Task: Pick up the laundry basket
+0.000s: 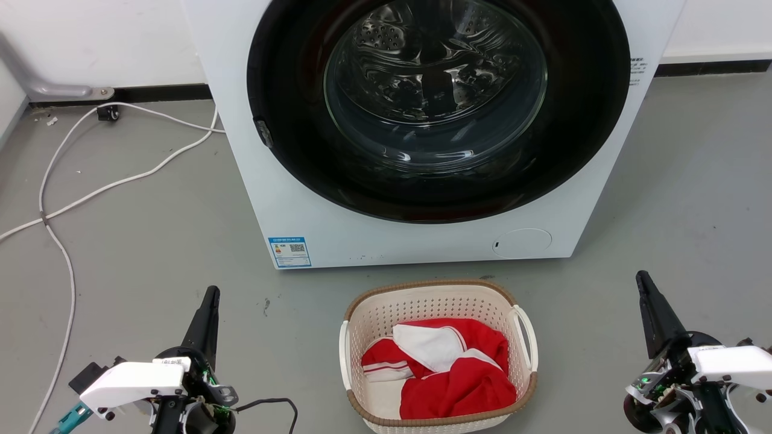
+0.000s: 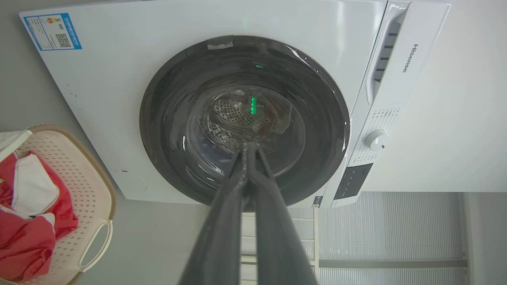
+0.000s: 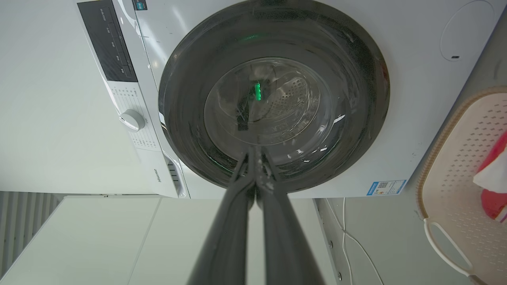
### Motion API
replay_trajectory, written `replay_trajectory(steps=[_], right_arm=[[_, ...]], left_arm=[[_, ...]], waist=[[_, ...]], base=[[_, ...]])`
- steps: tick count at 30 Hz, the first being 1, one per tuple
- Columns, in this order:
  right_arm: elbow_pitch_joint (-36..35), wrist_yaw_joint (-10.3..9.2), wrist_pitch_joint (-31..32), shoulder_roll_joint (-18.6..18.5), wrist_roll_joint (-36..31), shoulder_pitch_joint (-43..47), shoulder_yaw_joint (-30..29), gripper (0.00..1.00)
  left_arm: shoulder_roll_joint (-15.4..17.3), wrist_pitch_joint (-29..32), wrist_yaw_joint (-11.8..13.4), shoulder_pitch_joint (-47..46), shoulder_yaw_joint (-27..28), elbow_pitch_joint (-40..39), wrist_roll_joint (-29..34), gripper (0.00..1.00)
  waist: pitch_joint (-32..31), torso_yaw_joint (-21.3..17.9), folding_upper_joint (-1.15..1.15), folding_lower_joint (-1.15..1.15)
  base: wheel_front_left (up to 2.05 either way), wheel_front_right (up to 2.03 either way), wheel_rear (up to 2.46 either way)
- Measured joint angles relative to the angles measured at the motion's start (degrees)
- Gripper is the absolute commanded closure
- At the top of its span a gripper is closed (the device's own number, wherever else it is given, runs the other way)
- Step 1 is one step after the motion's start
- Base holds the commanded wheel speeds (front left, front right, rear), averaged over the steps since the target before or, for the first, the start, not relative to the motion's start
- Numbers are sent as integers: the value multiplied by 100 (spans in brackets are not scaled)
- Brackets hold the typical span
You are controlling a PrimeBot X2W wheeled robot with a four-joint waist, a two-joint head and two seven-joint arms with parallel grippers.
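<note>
The laundry basket, cream-white perforated plastic with a brown rim and white side handles, stands on the grey floor in front of the washer, holding red and white clothing. My left gripper is at the lower left, well left of the basket, fingers pressed together with nothing between them. At the lower right, my right gripper is likewise shut and empty, right of the basket. The left wrist view shows the basket at its left edge and the left gripper; the right wrist view shows the basket at its right edge and the right gripper.
A white front-loading washer with a dark round door stands just behind the basket. White cables trail over the floor at the left. Open grey floor lies on both sides of the basket.
</note>
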Motion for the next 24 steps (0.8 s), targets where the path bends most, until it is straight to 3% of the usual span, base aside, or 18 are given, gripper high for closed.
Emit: replay_trajectory(steps=[24], right_arm=[[0,0,0,0,0,0,0,100]], left_arm=[[0,0,0,0,0,0,0,100]], waist=[[0,0,0,0]], base=[[0,0,0]])
